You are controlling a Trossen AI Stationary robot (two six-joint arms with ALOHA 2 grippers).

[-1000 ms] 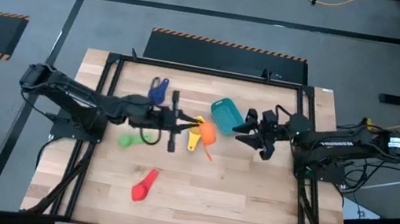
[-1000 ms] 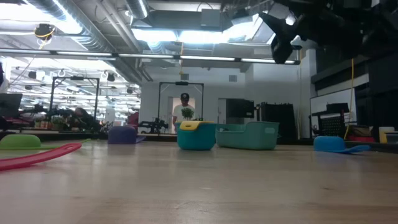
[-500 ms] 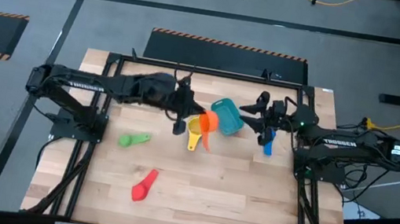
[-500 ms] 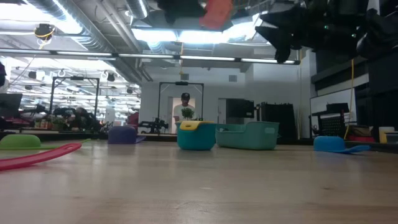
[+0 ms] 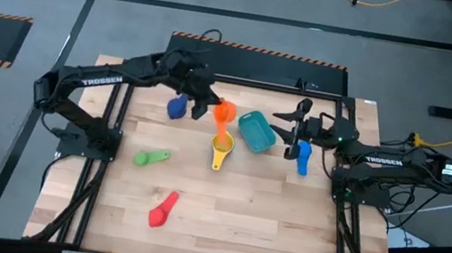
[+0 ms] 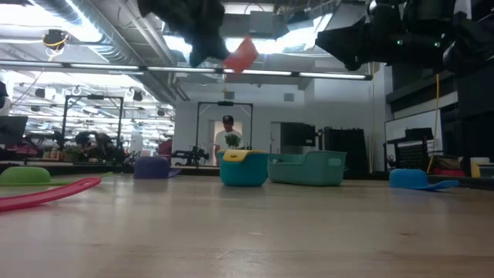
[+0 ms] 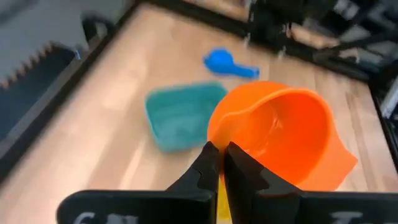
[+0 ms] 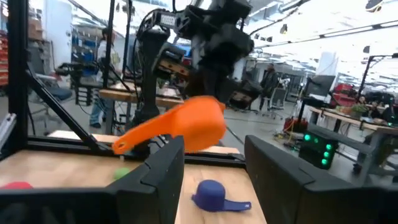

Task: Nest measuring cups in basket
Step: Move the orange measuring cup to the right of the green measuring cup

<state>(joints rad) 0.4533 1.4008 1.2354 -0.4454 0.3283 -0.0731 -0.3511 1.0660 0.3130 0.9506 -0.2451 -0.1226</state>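
My left gripper [image 5: 208,102] hangs high over the table's far part, shut on the orange measuring cup [image 5: 225,111], which also shows in the low view [image 6: 243,54]. The teal basket [image 5: 255,131] rests flat on the table just right of it. The yellow cup [image 5: 221,150], dark blue cup [image 5: 177,106], green cup [image 5: 149,158], red cup [image 5: 163,210] and light blue cup [image 5: 303,159] lie on the wood. My right gripper [image 5: 282,128] hovers open beside the basket's right end, nothing between its fingers [image 8: 165,168]. My left gripper pinches the orange cup's bowl at its rim [image 7: 214,144] between the two shut fingers, coming slanting down from the table's left. The cup is lifted clear and tilted, its handle [image 8: 124,142] slanting down below the bowl.
A black frame [image 5: 233,81] borders the tabletop. The red cup's long handle [image 6: 46,193] lies near the low camera. Bare wood spreads across the table's near half. A person [image 6: 228,135] stands far off in the room behind.
My left gripper has carried the orange cup lower and toward the far edge, and rolled. My right gripper has shifted slightly toward the far edge and rolled, uncovering the light blue cup.
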